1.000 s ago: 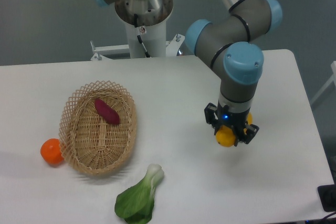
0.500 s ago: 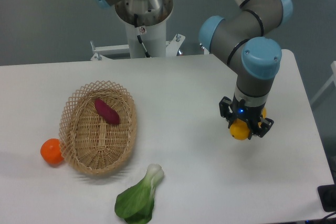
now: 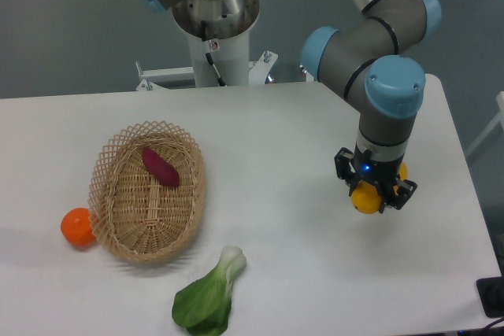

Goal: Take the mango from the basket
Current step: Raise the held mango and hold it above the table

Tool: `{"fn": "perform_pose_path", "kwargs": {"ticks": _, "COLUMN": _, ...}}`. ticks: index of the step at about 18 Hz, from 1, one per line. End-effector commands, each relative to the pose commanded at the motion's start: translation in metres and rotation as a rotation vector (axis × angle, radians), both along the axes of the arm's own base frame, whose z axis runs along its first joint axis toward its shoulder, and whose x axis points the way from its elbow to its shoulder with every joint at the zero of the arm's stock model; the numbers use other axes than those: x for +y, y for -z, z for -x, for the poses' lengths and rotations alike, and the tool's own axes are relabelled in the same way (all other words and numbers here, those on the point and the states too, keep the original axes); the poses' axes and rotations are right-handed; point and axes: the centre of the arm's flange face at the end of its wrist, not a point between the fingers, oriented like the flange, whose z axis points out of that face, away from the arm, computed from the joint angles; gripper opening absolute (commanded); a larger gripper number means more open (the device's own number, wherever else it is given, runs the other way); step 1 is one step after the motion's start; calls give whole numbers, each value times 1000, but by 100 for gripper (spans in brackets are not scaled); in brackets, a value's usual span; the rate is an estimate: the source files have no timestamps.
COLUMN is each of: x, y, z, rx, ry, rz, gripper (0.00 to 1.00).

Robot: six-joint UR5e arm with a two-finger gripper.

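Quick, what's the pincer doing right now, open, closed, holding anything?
Pincer: closed on the mango, held over the table, away from the basket.

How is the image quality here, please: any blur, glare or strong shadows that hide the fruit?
Fixed camera view: lighting is even and soft, with only faint shadows on the white table; the basket and hand are sharp, no motion blur; the hand covers most of the mango, leaving just its yellow underside visible; no glare on the produce.

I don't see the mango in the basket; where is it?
The mango is in the gripper, over the table's right side, well apart from the basket.
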Motion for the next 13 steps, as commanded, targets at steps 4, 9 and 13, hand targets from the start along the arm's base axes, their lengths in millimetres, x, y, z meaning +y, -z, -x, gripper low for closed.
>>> {"fn": "perform_pose_path", "kwargs": {"ticks": 4, "x": -1, "y": 1, "z": -1, "rx": 9, "ry": -9, "rz": 31, "gripper": 46}}
{"fn": "perform_pose_path", "kwargs": {"ticks": 9, "x": -1, "y": 4, "z": -3, "rx": 6, "ry": -10, "rz": 36, "gripper": 46}}
{"fn": "perform_pose_path", "kwargs": {"ticks": 13, "x": -1, "y": 4, "z": -2, "rx": 8, "ry": -10, "rz": 35, "gripper": 46}}
